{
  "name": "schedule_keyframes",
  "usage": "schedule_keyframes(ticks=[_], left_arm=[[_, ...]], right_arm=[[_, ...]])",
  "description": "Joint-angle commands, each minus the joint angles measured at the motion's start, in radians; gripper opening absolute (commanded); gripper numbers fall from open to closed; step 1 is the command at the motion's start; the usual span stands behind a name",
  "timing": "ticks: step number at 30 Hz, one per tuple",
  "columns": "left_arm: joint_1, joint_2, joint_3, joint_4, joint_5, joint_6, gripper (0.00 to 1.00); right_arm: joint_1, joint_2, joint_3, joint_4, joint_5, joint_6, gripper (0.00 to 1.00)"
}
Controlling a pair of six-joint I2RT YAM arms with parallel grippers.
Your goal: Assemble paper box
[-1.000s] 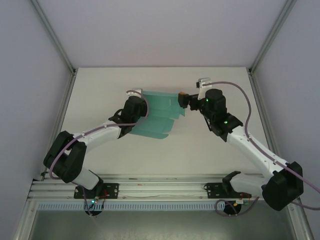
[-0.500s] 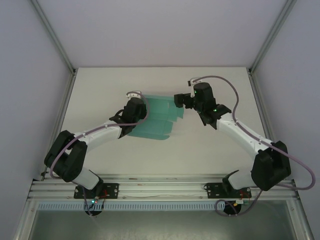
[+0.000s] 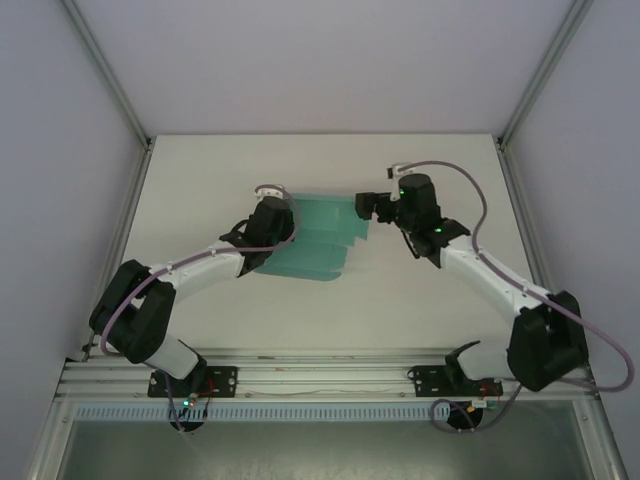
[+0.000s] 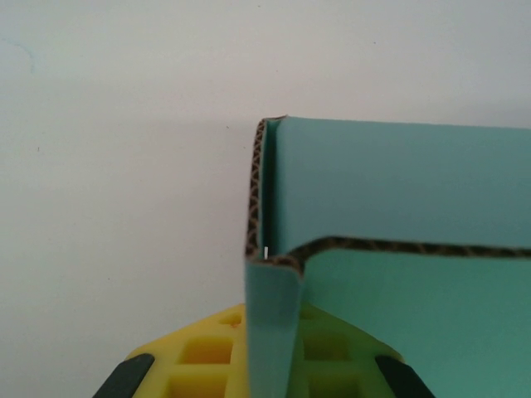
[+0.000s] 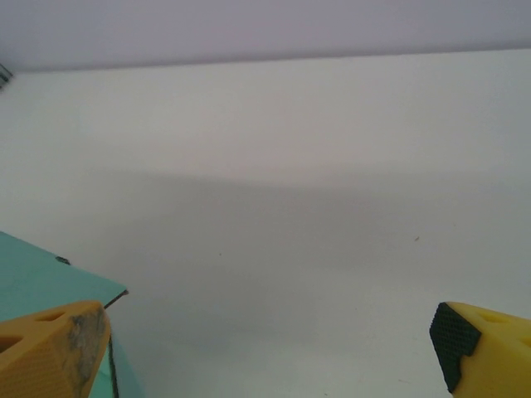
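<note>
You are clamping the one paper box (image 3: 315,240) by its edge in your left gripper (image 4: 265,365); your right gripper (image 5: 267,352) is hanging spread wide beside it.

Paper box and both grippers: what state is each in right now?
paper box: partly folded, a flap bent up along a crease, not yet a closed box.
left gripper: shut on an edge of the paper box.
right gripper: open, holding nothing, one finger beside a corner of the card.
</note>
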Motion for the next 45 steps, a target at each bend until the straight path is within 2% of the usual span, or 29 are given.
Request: schedule_keyframes(ticks=[1,3,5,9,11,12,13,14,15,17,19,22,24,29,31,33,37,40,42,44,45], left_arm=[[0.005,0.005,0.014,0.019,-0.012,-0.008,0.0],[0.011,0.003,0.009,0.027,0.023,-0.002,0.0],[0.012,-0.004,-0.002,0.055,0.066,0.013,0.0],[0.015,-0.021,-0.017,0.102,0.145,0.024,0.0],[0.018,-0.033,-0.022,0.12,0.182,0.033,0.0],[0.018,-0.039,-0.03,0.135,0.195,0.039,0.0],[0.019,-0.044,-0.035,0.145,0.204,0.042,0.0],[0.02,-0.047,-0.042,0.161,0.22,0.049,0.0],[0.023,-0.047,-0.045,0.174,0.228,0.053,0.0],[0.032,-0.038,-0.057,0.211,0.262,0.071,0.0],[0.044,-0.015,-0.065,0.255,0.268,0.089,0.0],[0.091,0.03,-0.071,0.337,0.331,0.077,0.0],[0.117,0.055,-0.078,0.407,0.39,0.055,0.0],[0.125,0.101,-0.059,0.497,0.473,0.052,0.0],[0.125,0.117,-0.034,0.483,0.466,0.041,0.0],[0.125,0.122,-0.024,0.482,0.471,0.039,0.0],[0.124,0.106,-0.049,0.559,0.5,0.033,0.0],[0.124,0.09,-0.018,0.458,0.453,0.042,0.0],[0.122,0.077,0.003,0.362,0.372,0.053,0.0],[0.122,0.062,-0.013,0.34,0.321,0.052,0.0],[0.12,0.054,-0.024,0.335,0.31,0.05,0.0]], right_arm=[[-0.089,-0.111,-0.067,0.049,-0.285,0.051,1.0],[-0.111,-0.13,-0.102,0.065,-0.448,0.056,1.0],[-0.113,-0.126,-0.118,0.064,-0.557,0.039,0.99],[-0.115,-0.067,-0.097,0.092,-0.649,0.069,0.88],[-0.116,-0.025,-0.079,0.115,-0.687,0.073,0.79],[-0.115,-0.009,-0.077,0.142,-0.706,0.083,0.7],[-0.118,0.006,-0.073,0.173,-0.739,0.091,0.52],[-0.12,0.021,-0.07,0.222,-0.774,0.113,0.38],[-0.122,0.032,-0.068,0.263,-0.801,0.139,0.29],[-0.123,0.057,-0.045,0.305,-0.872,0.168,0.22],[-0.125,0.072,-0.047,0.365,-0.953,0.211,0.07],[-0.125,0.088,-0.081,0.571,-1.067,0.356,0.0],[-0.125,0.083,-0.091,0.604,-1.101,0.382,0.0],[-0.123,0.073,-0.082,0.526,-1.121,0.354,0.0],[-0.124,0.07,-0.076,0.476,-1.074,0.332,0.0],[-0.126,0.055,-0.053,0.343,-1.011,0.243,0.0],[-0.133,0.047,-0.042,0.271,-0.967,0.184,0.08],[-0.144,0.035,0.001,0.1,-0.866,0.099,0.28],[-0.145,-0.013,0.014,-0.005,-0.718,0.025,0.54],[-0.144,-0.073,0.003,-0.038,-0.573,-0.003,0.71],[-0.144,-0.098,-0.003,-0.043,-0.51,-0.004,0.76]])
